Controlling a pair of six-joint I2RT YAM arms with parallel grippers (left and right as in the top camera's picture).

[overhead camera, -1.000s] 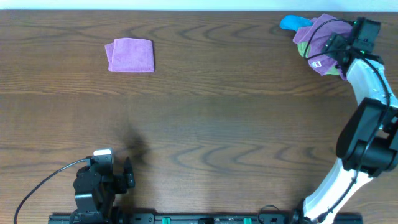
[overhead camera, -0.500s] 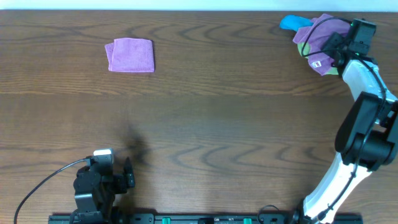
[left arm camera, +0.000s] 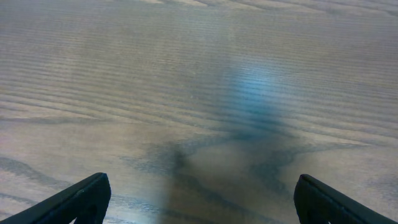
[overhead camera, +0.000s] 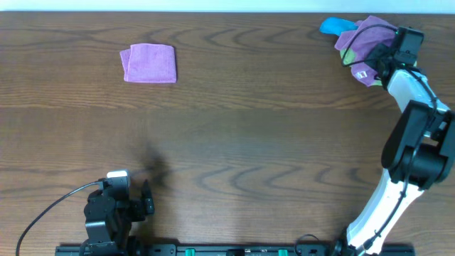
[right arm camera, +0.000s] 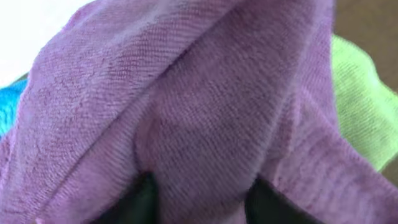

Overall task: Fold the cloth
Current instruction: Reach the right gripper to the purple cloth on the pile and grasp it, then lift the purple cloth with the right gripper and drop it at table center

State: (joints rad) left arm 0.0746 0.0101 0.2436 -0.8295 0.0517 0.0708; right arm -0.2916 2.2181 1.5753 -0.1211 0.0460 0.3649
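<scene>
The violet-purple cloth [overhead camera: 366, 34] lies crumpled on a pile at the table's far right back corner, its small white tag [overhead camera: 361, 72] at the front edge. My right gripper [overhead camera: 382, 53] is down in the pile. In the right wrist view the cloth [right arm camera: 205, 106] fills the frame, and a raised fold of it lies between the two dark fingers [right arm camera: 205, 196], which are still closing. My left gripper [overhead camera: 146, 203] rests near the front left edge. It is open and empty over bare wood in the left wrist view [left arm camera: 199, 199].
A lime-green cloth [overhead camera: 345, 54] [right arm camera: 364, 106] and a blue cloth [overhead camera: 331, 27] [right arm camera: 9, 106] lie under the purple one. A pinker purple folded square [overhead camera: 149, 62] sits at the back left. The table's back edge runs just behind the pile.
My right wrist has shifted slightly left and down into the pile, and the purple cloth has bunched tighter around the fingers. The left arm has not moved.
</scene>
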